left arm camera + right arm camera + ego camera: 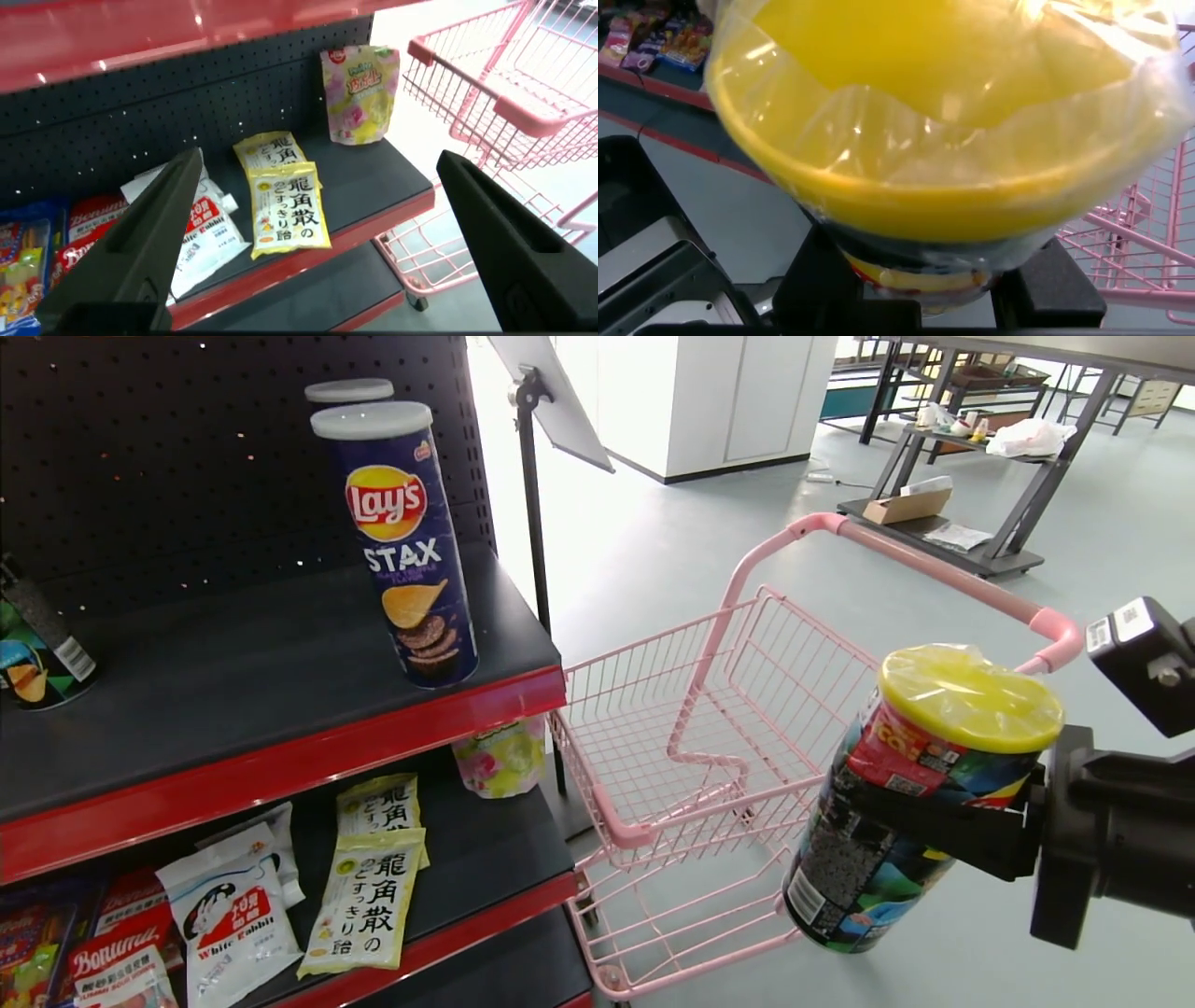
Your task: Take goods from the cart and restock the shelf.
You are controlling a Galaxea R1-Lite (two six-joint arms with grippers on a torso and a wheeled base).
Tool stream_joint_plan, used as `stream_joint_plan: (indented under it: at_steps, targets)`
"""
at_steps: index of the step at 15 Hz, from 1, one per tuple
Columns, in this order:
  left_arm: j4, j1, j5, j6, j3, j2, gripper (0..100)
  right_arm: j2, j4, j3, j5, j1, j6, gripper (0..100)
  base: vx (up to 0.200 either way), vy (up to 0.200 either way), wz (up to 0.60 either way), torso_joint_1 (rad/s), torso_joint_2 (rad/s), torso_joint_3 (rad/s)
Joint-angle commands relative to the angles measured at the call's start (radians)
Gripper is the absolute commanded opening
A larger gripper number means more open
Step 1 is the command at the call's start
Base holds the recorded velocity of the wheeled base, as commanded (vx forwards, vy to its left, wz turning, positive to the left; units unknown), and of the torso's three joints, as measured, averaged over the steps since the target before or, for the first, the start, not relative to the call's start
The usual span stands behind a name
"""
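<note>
My right gripper (934, 812) is shut on a tall chip can (896, 803) with a yellow lid (943, 121), held tilted in the air to the right of the pink cart (738, 747) and above its front edge. The cart's basket looks bare. On the top black shelf (233, 691) stands a dark blue chip can (406, 546) near the right end, with another can (350, 392) behind it. My left gripper (318, 243) is open with nothing between its fingers, hovering in front of the lower shelf (374, 196).
The lower shelf holds yellow candy bags (369, 896), a white candy bag (229, 915) and a pale pouch (504, 761). A third can (37, 658) stands at the top shelf's left end. A stand pole (534, 513) rises between shelf and cart. Open floor lies beyond.
</note>
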Motion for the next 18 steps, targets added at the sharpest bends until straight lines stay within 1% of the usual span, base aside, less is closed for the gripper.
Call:
stream_joint_plan:
  at_steps: [1,7,10,15,18]
  targets:
    - [0.000,0.000,-0.001,0.001,0.000,0.001,100,-0.001,0.000,0.001,0.001,0.000,0.000,0,0.000,0.000,0.00,0.178,-0.55,-0.364]
    - [0.000,0.000,-0.001,0.003,0.000,0.001,100,-0.005,0.000,0.002,-0.001,0.002,-0.001,0,0.000,0.000,0.00,0.207,-0.58,-0.373]
    - [0.000,0.000,-0.001,0.003,0.000,0.001,100,-0.005,0.000,0.011,-0.007,0.002,-0.003,0,0.000,0.000,0.00,0.159,-0.41,-0.240]
    - [0.000,-0.001,-0.001,0.003,0.000,0.001,100,-0.005,0.000,0.034,-0.007,0.002,-0.021,0,0.000,0.000,0.00,0.009,-0.02,-0.014]
    - [0.000,0.000,-0.001,0.001,0.000,0.001,100,-0.004,0.000,0.036,-0.007,0.002,-0.021,0,-0.200,0.000,0.00,0.009,0.00,0.002]
